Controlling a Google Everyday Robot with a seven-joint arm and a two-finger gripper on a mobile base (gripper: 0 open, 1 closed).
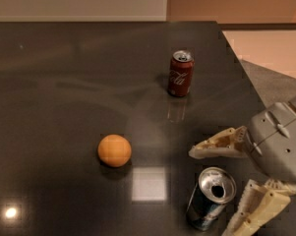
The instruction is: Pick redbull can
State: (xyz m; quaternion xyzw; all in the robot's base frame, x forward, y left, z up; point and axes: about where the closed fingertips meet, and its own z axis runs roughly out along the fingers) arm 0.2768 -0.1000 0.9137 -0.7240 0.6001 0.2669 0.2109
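The redbull can [209, 199] is slim, dark blue and silver, with a shiny silver top and an open pull-tab hole. It stands upright on the dark table near the front right edge. My gripper [223, 186] is at the right, open, with one cream finger [219, 145] just behind the can and the other finger [255, 208] at its right side. The can sits between the two fingers; I cannot tell whether they touch it.
A red cola can [180, 73] stands upright further back on the dark table [64, 82]. An orange [114, 150] lies to the left of the redbull can. The table's right edge runs diagonally past the gripper, with light floor [265, 48] beyond.
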